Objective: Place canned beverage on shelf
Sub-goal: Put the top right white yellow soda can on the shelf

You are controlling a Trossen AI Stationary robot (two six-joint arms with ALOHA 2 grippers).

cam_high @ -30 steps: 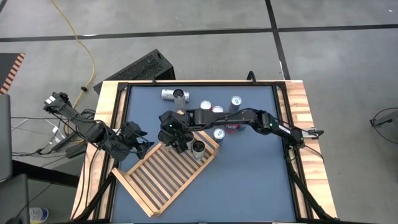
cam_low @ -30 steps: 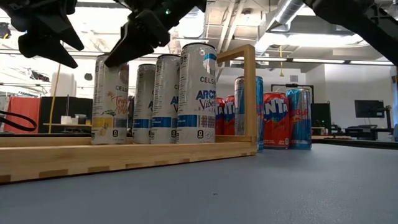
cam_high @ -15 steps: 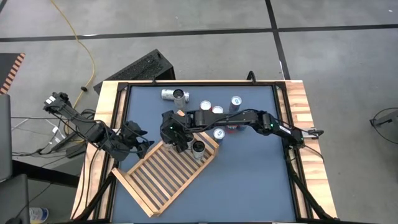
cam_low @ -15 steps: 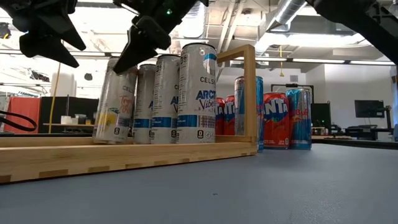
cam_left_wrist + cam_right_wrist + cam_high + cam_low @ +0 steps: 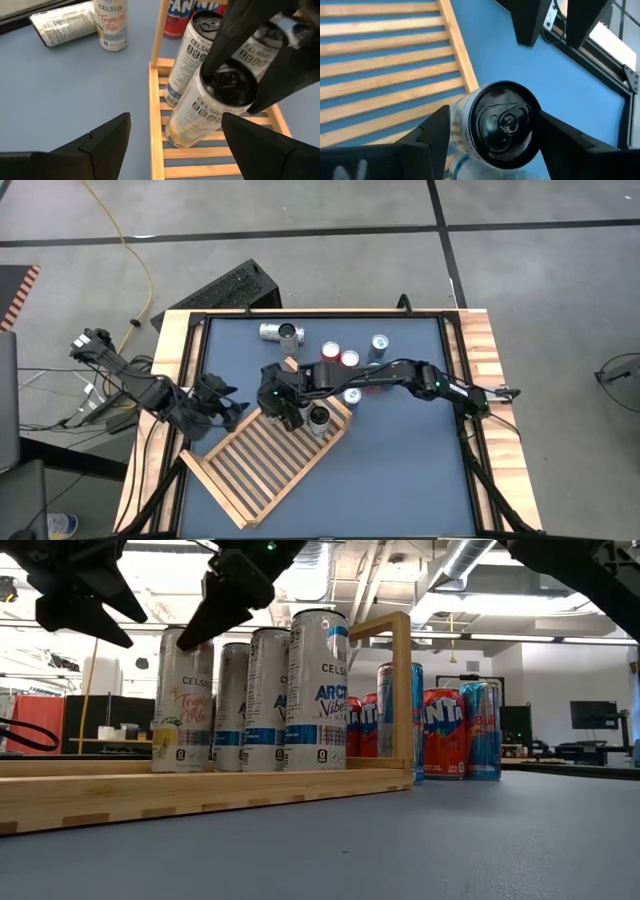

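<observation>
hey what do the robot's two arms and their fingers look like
Both arms are dark, jointed links. The left arm trails black cables at its base. The right arm has a small green light near its wrist. The fingers are flat, black, tapered wedges.
</observation>
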